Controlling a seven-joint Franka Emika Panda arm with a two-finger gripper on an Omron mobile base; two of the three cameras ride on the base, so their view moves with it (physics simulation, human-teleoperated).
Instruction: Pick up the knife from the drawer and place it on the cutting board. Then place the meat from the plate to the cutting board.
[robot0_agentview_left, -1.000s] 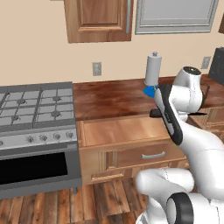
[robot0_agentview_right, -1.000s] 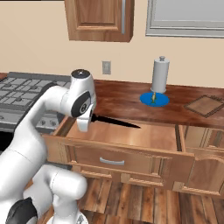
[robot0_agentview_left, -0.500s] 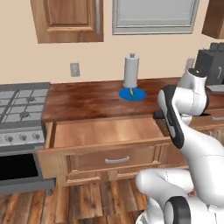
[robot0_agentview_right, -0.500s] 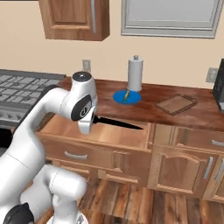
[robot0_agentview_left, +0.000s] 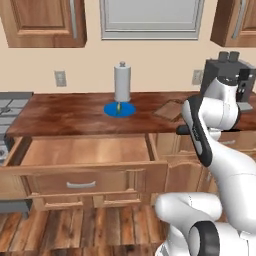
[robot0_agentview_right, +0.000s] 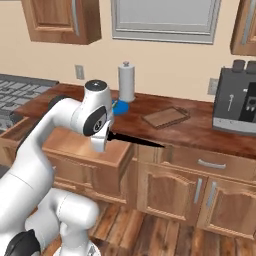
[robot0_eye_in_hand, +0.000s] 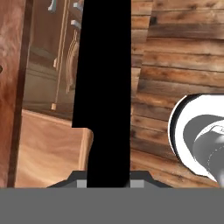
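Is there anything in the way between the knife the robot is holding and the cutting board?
Nothing visible blocks it. The gripper holds the knife out in front of the counter edge, above the open drawer. The cutting board lies bare on the counter beyond it, with the paper-towel roll and blue plate off to one side and the coffee machine to the other.

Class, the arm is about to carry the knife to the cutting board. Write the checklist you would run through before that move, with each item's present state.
1. Knife clamped in the gripper: ok, blade juts out level.
2. Knife clear of the drawer: ok, drawer floor lies bare.
3. Cutting board free to receive it: ok, nothing on top.
4. Meat on the plate, waiting for step two: ok.
5. Drawer shut: not ok, it stands open.
6. Grip firm enough not to slip: cannot tell.
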